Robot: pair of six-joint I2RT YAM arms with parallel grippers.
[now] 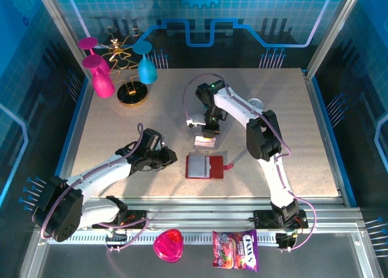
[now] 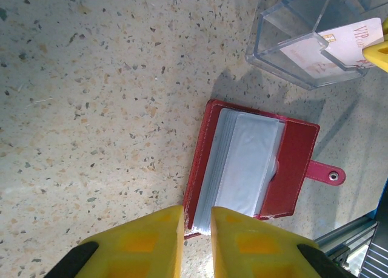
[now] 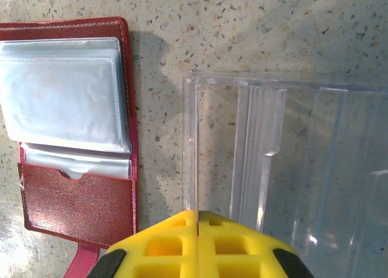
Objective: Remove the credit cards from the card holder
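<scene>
One dark red card holder point(image 1: 205, 167) lies open and flat near the middle of the table point(image 1: 303, 138). In my top view its strap tab point(image 2: 328, 175) sticks out at 3 o'clock. I see pale see-through pockets point(image 3: 60, 96) stacked inside it.

My left gripper point(image 2: 197, 216) sits at 9 o'clock from the holder, a short gap away from its edge. The yellow jaws are a little apart, and the holder's red rim shows in the thin gap. They do not touch it.

A clear tray point(image 2: 273, 41) stands just beside the holder at 12 o'clock, with a thin strip of bare table between them. A pale card point(image 2: 348, 41) leans inside it. My right gripper point(image 3: 197, 220) hangs over the tray's near wall with its jaws pressed together. I cannot tell if the card is pinched in them.

Lots of bare table lies at 3 o'clock from the holder, out to the blue side edge. A stand of pink and blue cups point(image 1: 115, 71) sits far off at 10 o'clock. A pink heart dish point(image 1: 168, 244) and a candy bag point(image 1: 235, 251) lie at 6 o'clock, past the table's near edge.
</scene>
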